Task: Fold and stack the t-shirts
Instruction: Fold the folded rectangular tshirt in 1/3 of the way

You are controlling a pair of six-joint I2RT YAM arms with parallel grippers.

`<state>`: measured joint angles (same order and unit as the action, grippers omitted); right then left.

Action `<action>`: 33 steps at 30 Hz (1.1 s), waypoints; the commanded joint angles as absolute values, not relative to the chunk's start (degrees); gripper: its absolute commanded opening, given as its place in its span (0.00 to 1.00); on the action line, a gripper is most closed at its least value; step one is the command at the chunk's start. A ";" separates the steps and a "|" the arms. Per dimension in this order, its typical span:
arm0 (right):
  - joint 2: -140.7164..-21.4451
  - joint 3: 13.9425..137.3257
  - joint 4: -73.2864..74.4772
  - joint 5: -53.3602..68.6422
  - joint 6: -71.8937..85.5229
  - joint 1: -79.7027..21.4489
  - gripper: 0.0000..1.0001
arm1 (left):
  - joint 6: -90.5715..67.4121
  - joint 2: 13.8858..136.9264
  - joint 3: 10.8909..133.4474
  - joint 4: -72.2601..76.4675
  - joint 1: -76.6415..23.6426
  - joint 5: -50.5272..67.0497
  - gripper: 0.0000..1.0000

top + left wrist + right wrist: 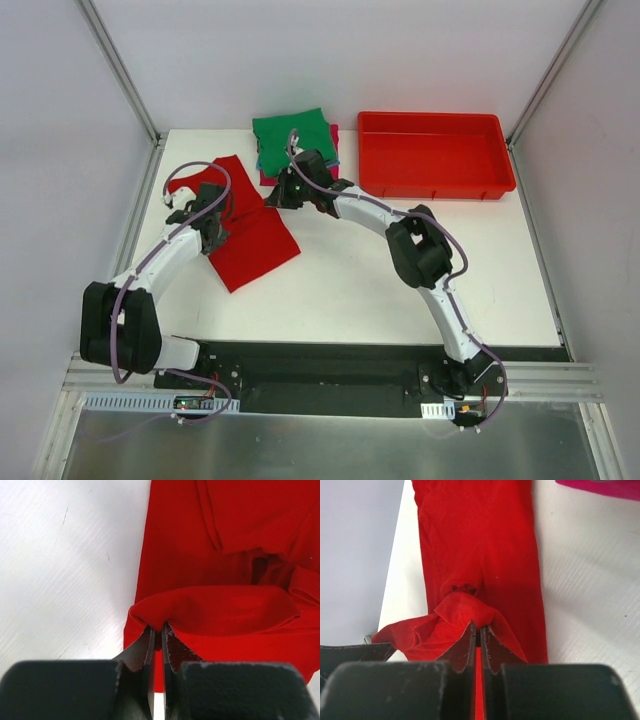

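The large red t-shirt lies partly folded on the white table's left side. My left gripper is shut on a raised fold of its edge, as the left wrist view shows, with the shirt spread beyond. My right gripper is shut on a bunched corner of the same shirt, pinched at the fingertips. A folded stack stands at the back: green shirt on top, teal and magenta edges beneath. The magenta one shows in the right wrist view.
A rigid red plastic bin stands at the back right, beside the folded stack. The table's left edge and metal frame post run close to the left arm. The right arm reaches across the table's middle.
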<state>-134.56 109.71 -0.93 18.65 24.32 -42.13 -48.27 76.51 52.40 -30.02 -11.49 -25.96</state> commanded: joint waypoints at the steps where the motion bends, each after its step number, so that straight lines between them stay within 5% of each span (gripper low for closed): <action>1: -136.40 113.46 -6.68 18.90 25.75 -41.66 0.03 | -46.06 79.79 55.10 -27.86 -9.41 -24.53 0.00; 9: -139.92 115.66 -7.82 19.16 27.42 -41.31 0.06 | -45.26 85.60 57.04 -27.33 -7.30 -21.62 0.06; 11: -140.36 116.36 -7.30 18.98 27.77 -41.22 0.14 | -44.83 86.92 57.74 -27.51 -6.95 -22.14 0.09; 13: -140.62 116.46 -7.21 19.60 28.21 -41.13 0.35 | -44.04 87.80 58.27 -27.42 -6.25 -21.80 0.27; 14: -140.36 116.37 -7.21 19.77 28.13 -41.05 0.43 | -43.51 87.98 58.71 -27.42 -5.89 -21.01 0.44; 20: -135.72 113.31 -6.77 21.00 26.99 -40.87 0.67 | -42.89 84.65 59.06 -27.42 -5.71 -16.53 0.99; 23: -131.50 107.78 -7.03 22.23 24.97 -41.04 0.96 | -42.80 81.22 57.05 -27.42 -5.71 -13.90 0.99; 33: -122.88 92.30 -13.88 28.83 24.69 -42.62 0.96 | -43.60 64.96 43.08 -20.15 -5.71 -3.27 0.99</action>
